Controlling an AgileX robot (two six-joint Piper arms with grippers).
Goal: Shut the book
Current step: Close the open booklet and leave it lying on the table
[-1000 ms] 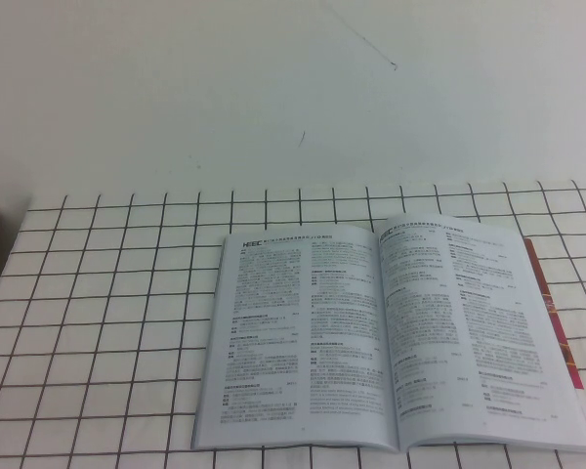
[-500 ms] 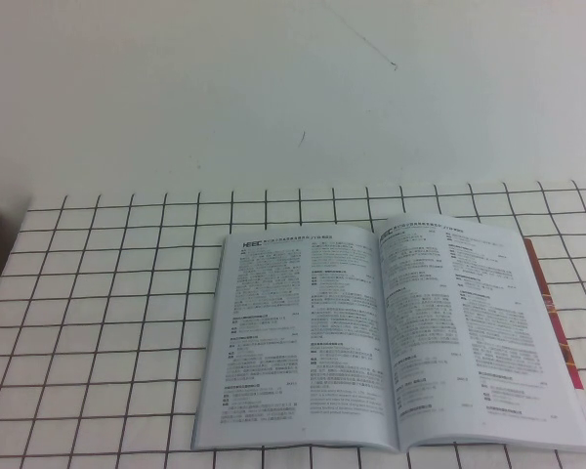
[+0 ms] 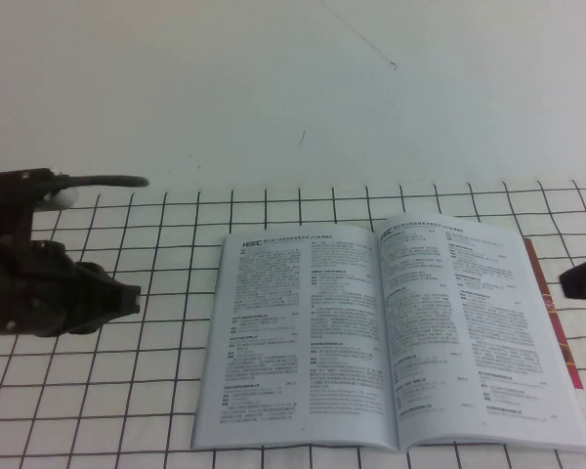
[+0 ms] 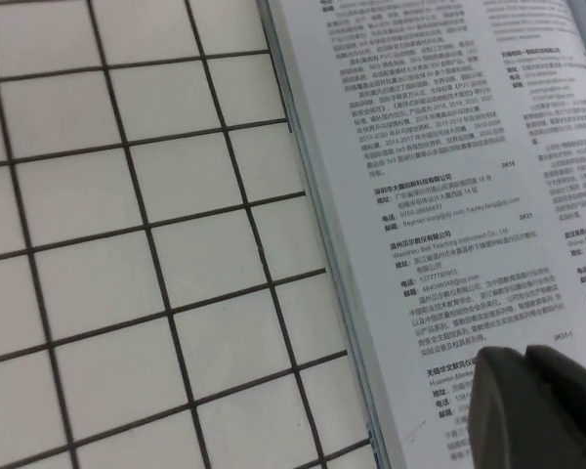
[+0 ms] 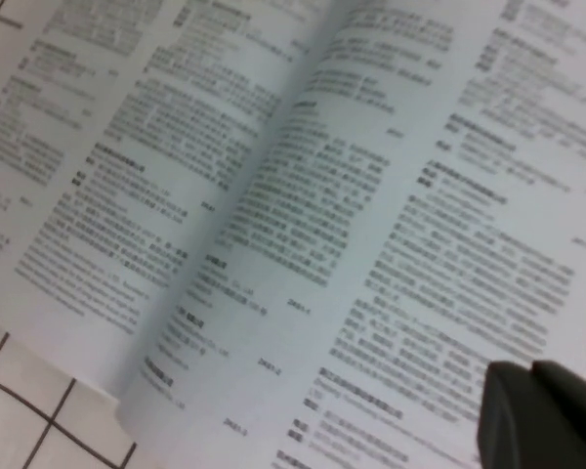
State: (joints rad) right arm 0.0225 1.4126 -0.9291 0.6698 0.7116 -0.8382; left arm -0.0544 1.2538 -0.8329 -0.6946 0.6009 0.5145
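Left hand (image 3: 125, 298) hovered just left of book (image 3: 371, 332), clear of left page edge; grip state, could not tell. Right hand (image 3: 578, 281) hung by book's right edge; grip state, same, could not tell. Book lay open flat, pages up, right of centre on checked table (image 3: 98, 391). Step judged: approach, nothing grasped. Next move likely called for catching one outer page edge, lifting, folding across spine.

Book (image 3: 391, 332) between left hand (image 3: 129, 299), right hand (image 3: 574, 283)
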